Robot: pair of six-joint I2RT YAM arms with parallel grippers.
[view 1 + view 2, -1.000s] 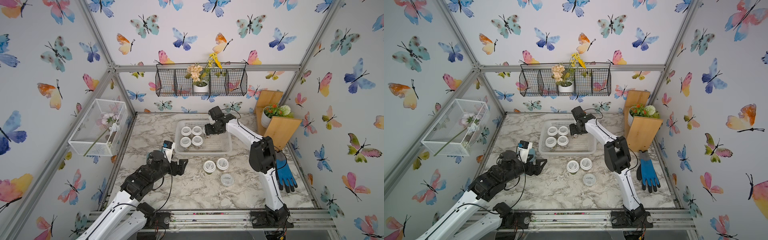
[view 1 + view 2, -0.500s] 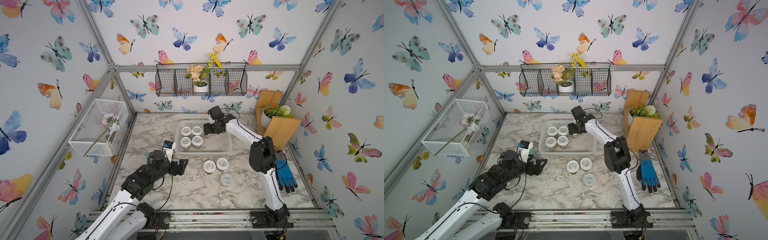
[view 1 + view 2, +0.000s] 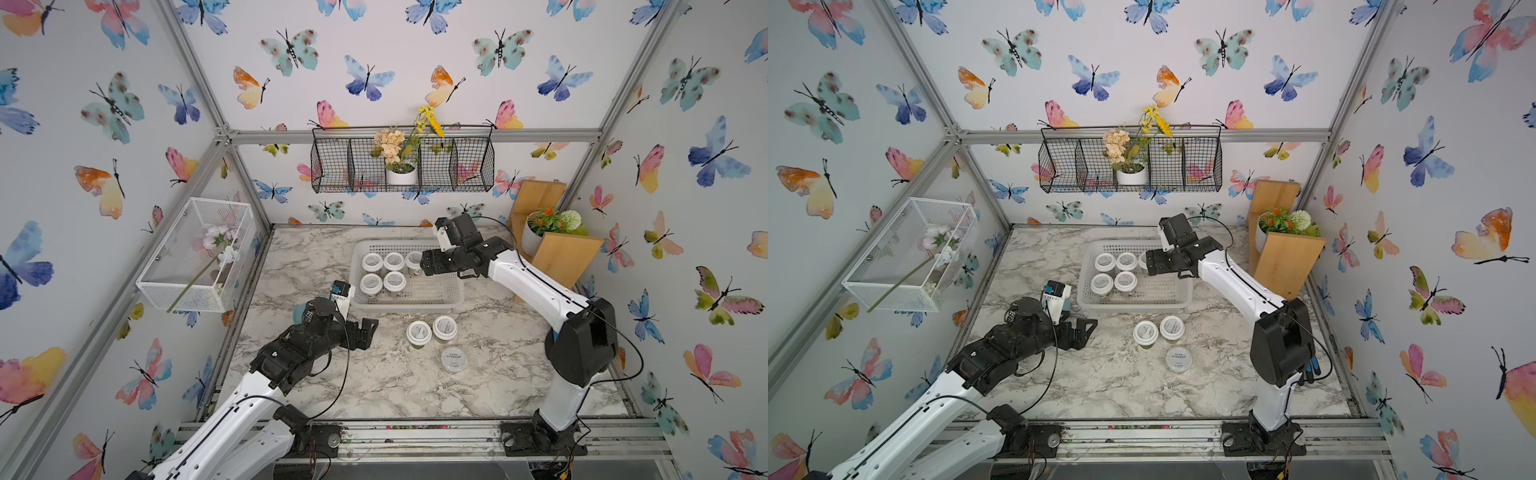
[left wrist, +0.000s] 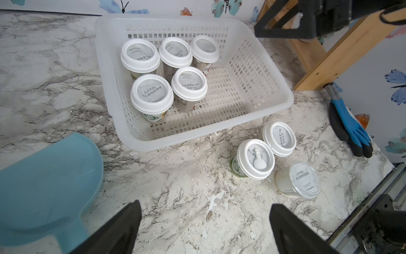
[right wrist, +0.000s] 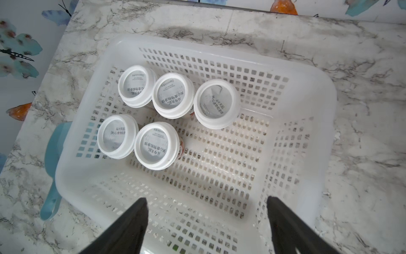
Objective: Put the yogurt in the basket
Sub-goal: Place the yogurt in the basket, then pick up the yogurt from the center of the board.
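The white perforated basket stands mid-table with several yogurt cups upright in its left half. My right gripper hovers open and empty above the basket, just right of the back row's end cup. Three more yogurt cups sit on the marble in front of the basket: two white-rimmed ones and a flat-lidded one. My left gripper is open over bare marble, left of those cups.
A light blue scoop lies left of the basket. A blue glove lies by the right wall. A wooden stand with a potted plant fills the back right corner. A black wire basket and a white mesh box hang on the walls.
My right gripper has opened and let go of a yogurt cup, which now stands at the right end of the basket's back row. The left arm has barely moved.
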